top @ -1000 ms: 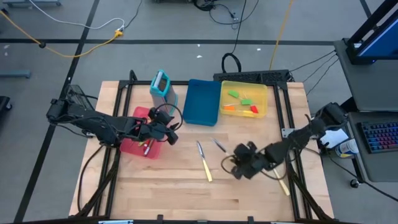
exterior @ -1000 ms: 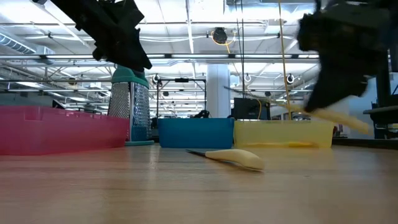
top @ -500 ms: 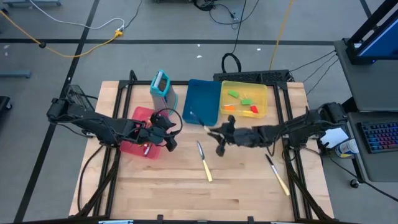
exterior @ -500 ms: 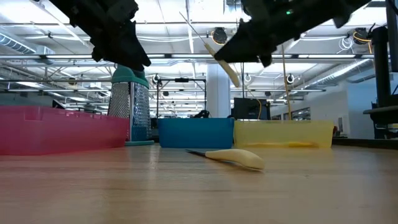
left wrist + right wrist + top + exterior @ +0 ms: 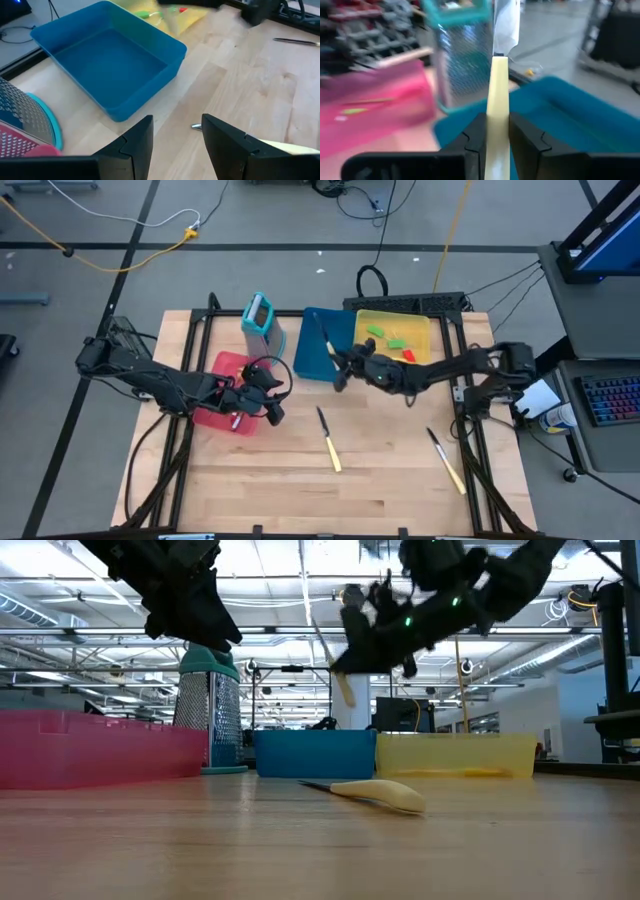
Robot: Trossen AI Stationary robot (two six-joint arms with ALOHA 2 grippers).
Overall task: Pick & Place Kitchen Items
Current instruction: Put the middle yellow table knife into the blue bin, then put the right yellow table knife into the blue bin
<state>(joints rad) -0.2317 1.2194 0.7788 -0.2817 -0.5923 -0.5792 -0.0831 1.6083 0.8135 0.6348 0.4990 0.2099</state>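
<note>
A: Where's the right gripper?
B: Above the blue tray's edge, clamped on a cream-handled knife, blade up.
A: And the left gripper?
B: Spread apart and empty, beside the red tray. Two more knives lie on the table.

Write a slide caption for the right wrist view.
Right gripper holds a cream-handled knife blade-up over the blue tray, teal-trimmed grater and red tray beyond.
</note>
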